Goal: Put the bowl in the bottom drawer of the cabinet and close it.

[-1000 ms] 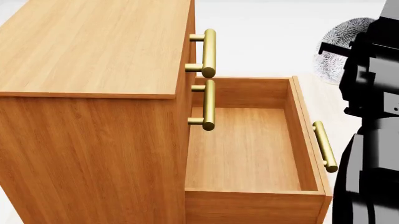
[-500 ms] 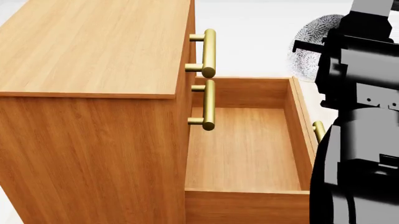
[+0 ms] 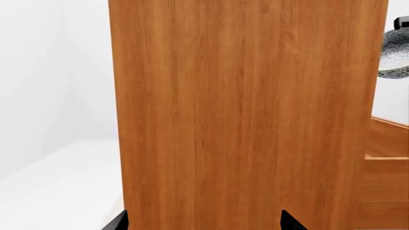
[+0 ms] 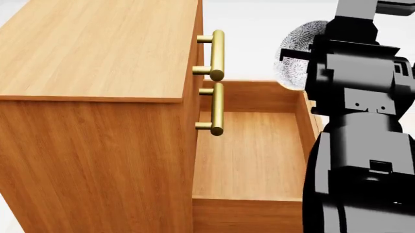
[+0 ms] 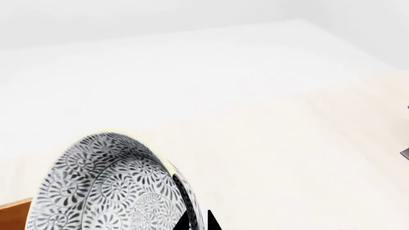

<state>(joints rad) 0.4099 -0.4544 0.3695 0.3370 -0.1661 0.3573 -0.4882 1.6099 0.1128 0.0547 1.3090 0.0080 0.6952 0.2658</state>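
Here the head view shows the cabinet (image 4: 97,48) from above, its bottom drawer (image 4: 253,155) pulled out and bare inside, with the two upper brass handles (image 4: 216,54) standing out over it. The right arm (image 4: 356,121) fills the right side of that view, black and bulky, and the bowl (image 4: 295,53) shows just behind it, above the drawer's far corner. The right wrist view gives what the head view hides — the bowl (image 5: 108,187) tipped on edge, its patterned inside turned to the camera, and dark fingers (image 5: 195,221) pinched on its rim, so the right gripper is grasping the bowl. The left wrist view faces the cabinet's plain side (image 3: 249,115) close up; only two black tips (image 3: 288,221) show at the frame edge, well apart, so the left fingers look released. The bowl (image 3: 395,57) peeks past the cabinet there. The floor (image 5: 255,96) is pale and bare-looking, cream planks running into white walls.
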